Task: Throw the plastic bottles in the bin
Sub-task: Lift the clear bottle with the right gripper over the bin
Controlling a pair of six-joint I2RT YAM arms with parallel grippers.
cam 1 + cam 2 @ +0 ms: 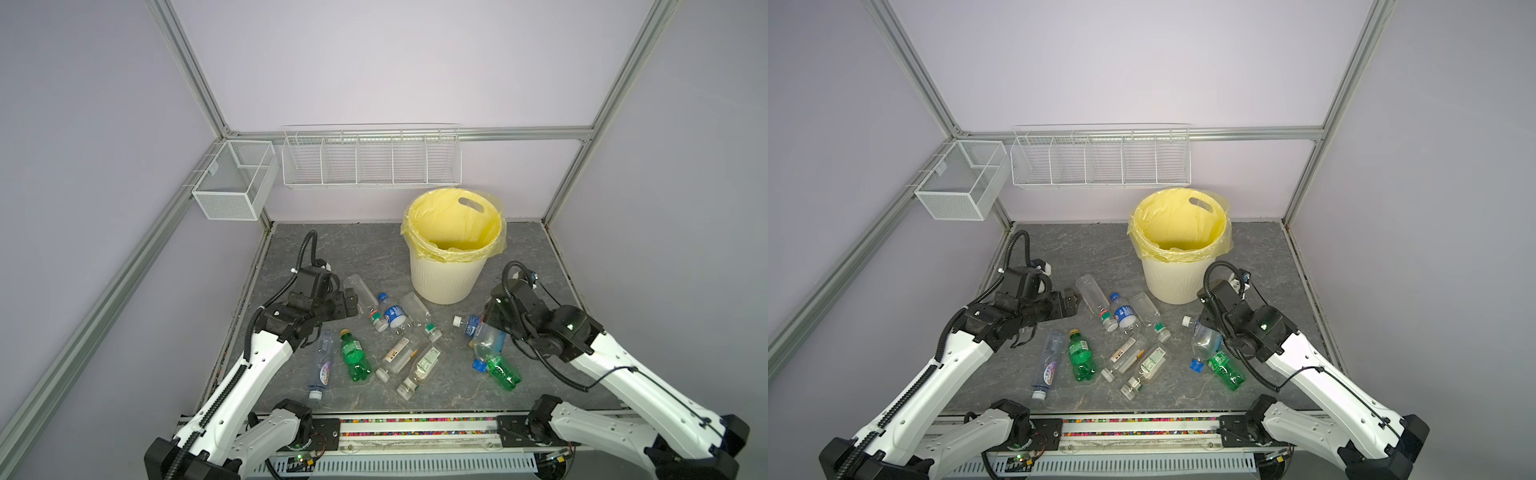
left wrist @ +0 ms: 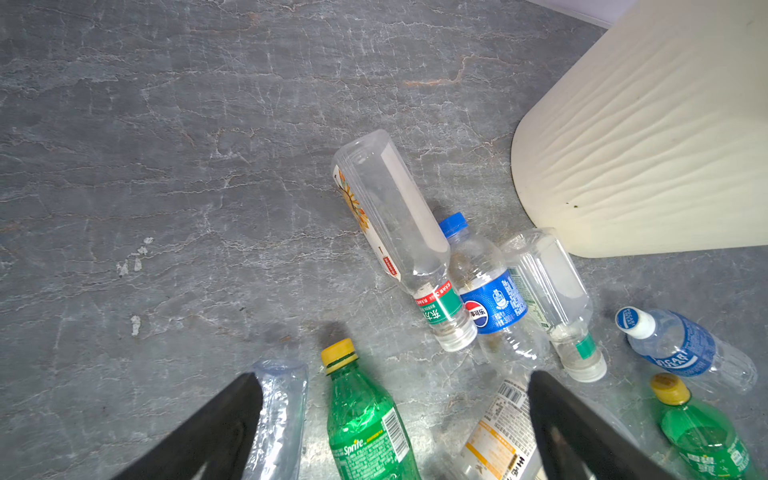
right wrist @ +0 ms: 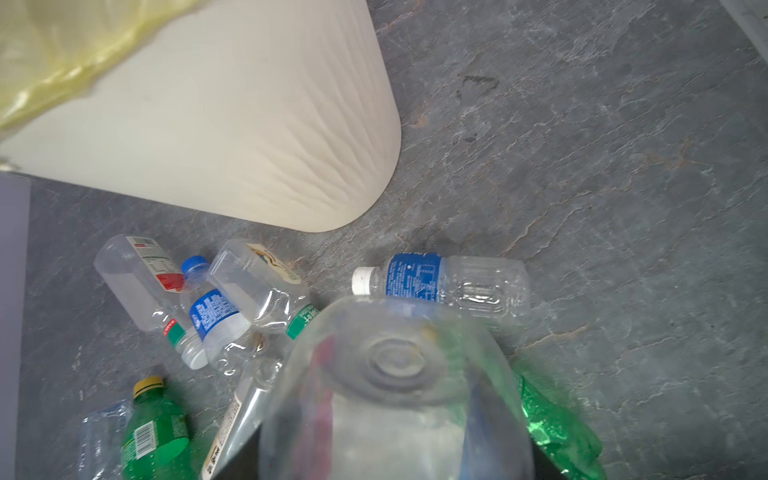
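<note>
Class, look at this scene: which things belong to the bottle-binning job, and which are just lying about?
Belongs to the job: plastic bottles; bin; blue-capped clear bottle gripped by the right end effector; open left end effector.

Just lying about: mesh basket; wire rack.

The desk (image 1: 332,249) has a matt grey, stone-veined top. The bin (image 1: 440,282) is cream ribbed plastic with a dull sheen, lined with thin, crinkled yellow film (image 1: 453,224). The plastic bottles (image 2: 395,208) are clear and glossy with printed film labels; 2 green bottles (image 2: 365,432) are translucent and shiny, and the crumpled clear bottle (image 3: 395,395) looks thin and dented. The wire baskets (image 1: 370,166) are white-coated metal, the frame (image 1: 195,75) brushed aluminium. The left end effector (image 2: 395,376) has matt black fingers (image 2: 224,428).
</note>
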